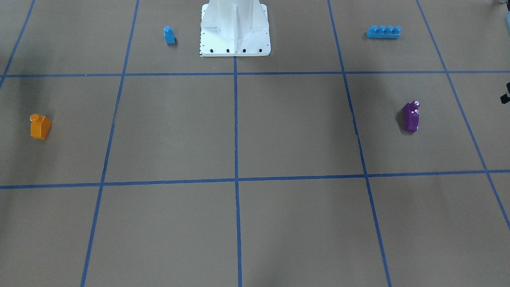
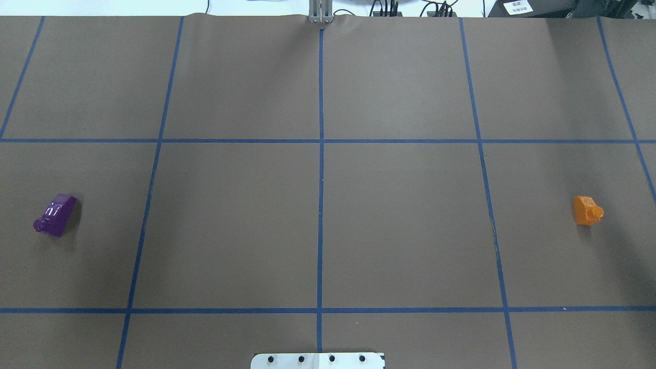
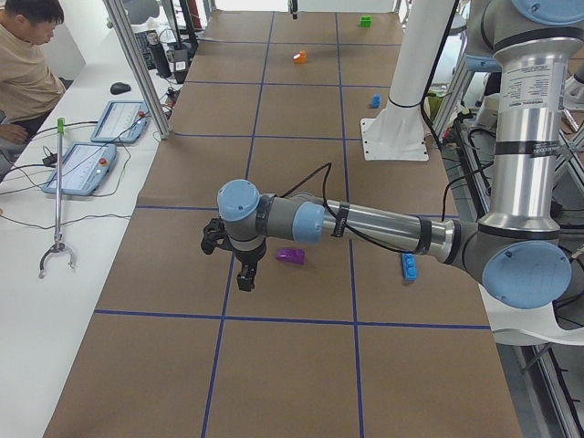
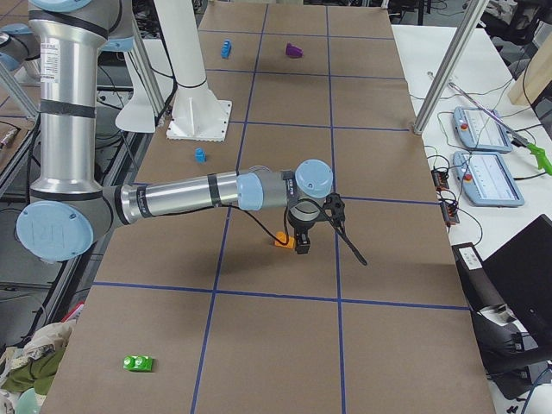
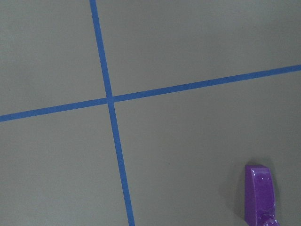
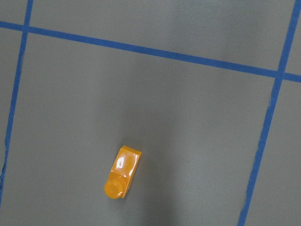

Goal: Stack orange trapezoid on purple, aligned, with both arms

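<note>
**Arm pose.** In the left-end view, the left arm point(image 3: 383, 228) has its upper section upright and its forearm level across the table point(image 2: 400, 225). The wrist is bent down, so the left gripper point(image 3: 245, 279) points at the surface. In the right-end view, the right arm point(image 4: 181, 197) takes the mirrored pose, with the right gripper point(image 4: 302, 245) also pointing down.

**Task items.** In the overhead view, the purple point(image 2: 55, 215) lies at 9 o'clock from the table centre. The orange trapezoid point(image 2: 587, 210) lies at 3 o'clock. The 2 blocks are well apart, each resting on the paper inside its own taped square.

**Surroundings.**
- The white pedestal point(image 1: 235, 28) stands at the robot's edge of the table.
- A small blue block point(image 1: 169, 35) stands at the pedestal's 9 o'clock in the front view.
- A long blue brick point(image 1: 383, 32) lies at the pedestal's 3 o'clock in that view.
- A green block point(image 4: 138, 363) lies near the right end of the table.
- An operator point(image 3: 27, 55) sits at the side bench.
- Nothing lies between the 2 task blocks.

**Grippers.**
- In the left-end view, the left gripper hangs at 9 o'clock of the purple, near it but apart.
- In the right-end view, the right gripper stands just at 3 o'clock of the orange trapezoid and partly covers it. There is no contact.
- How far either gripper's jaws stand apart cannot be told.
- In the right wrist view, the orange trapezoid lies with no finger on it.
</note>
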